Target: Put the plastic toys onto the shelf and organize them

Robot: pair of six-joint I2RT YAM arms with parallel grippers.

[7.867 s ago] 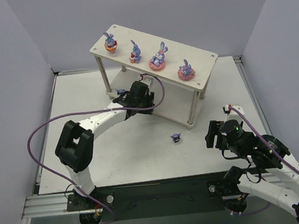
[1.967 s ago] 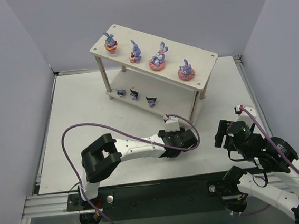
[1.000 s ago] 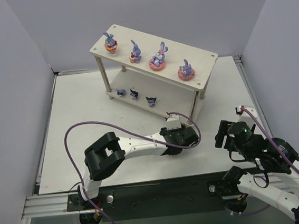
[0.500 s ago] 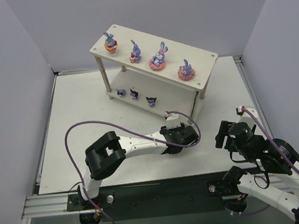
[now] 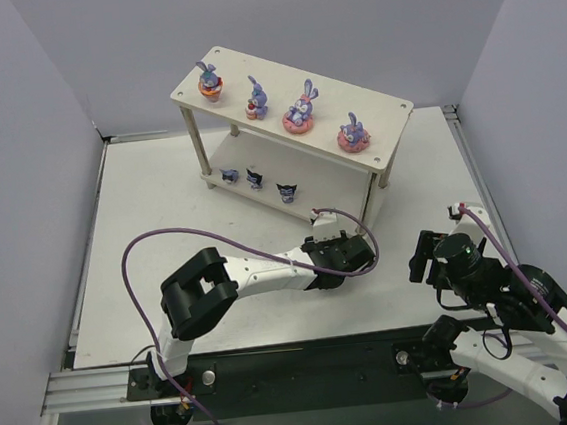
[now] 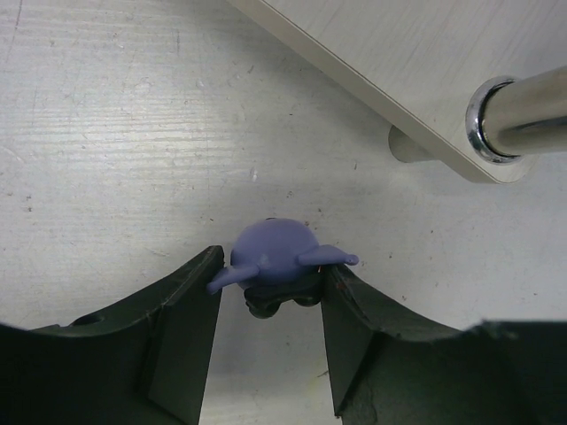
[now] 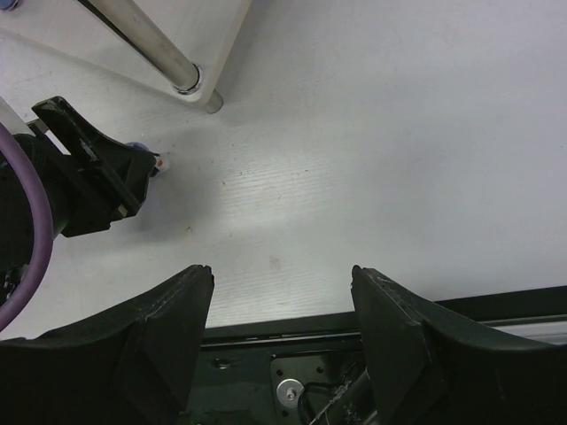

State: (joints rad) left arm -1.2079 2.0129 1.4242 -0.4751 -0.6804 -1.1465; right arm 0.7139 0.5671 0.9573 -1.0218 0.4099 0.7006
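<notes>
A small light purple pointy-eared toy point(image 6: 270, 251) stands on the white table between the fingers of my left gripper point(image 6: 270, 297). The right finger touches its base, and a slim gap shows at the left finger point(image 6: 182, 328), so the jaws stand open around it. In the top view this gripper point(image 5: 340, 257) sits low by the front right leg of the shelf point(image 5: 384, 112). Several purple rabbits point(image 5: 301, 107) stand on the top board. Three blue figures point(image 5: 254, 179) line the lower board. My right gripper point(image 7: 282, 292) hangs open and empty over the table's near edge.
The shelf's lower board point(image 6: 425, 62) and a chrome leg point(image 6: 523, 115) lie just beyond the toy in the left wrist view. The left arm's purple cable point(image 5: 166, 239) loops over the table. Grey walls enclose the table on three sides.
The left gripper has moved well across toward the shelf's front right leg, coming down low over the toy. The right arm has barely moved.
</notes>
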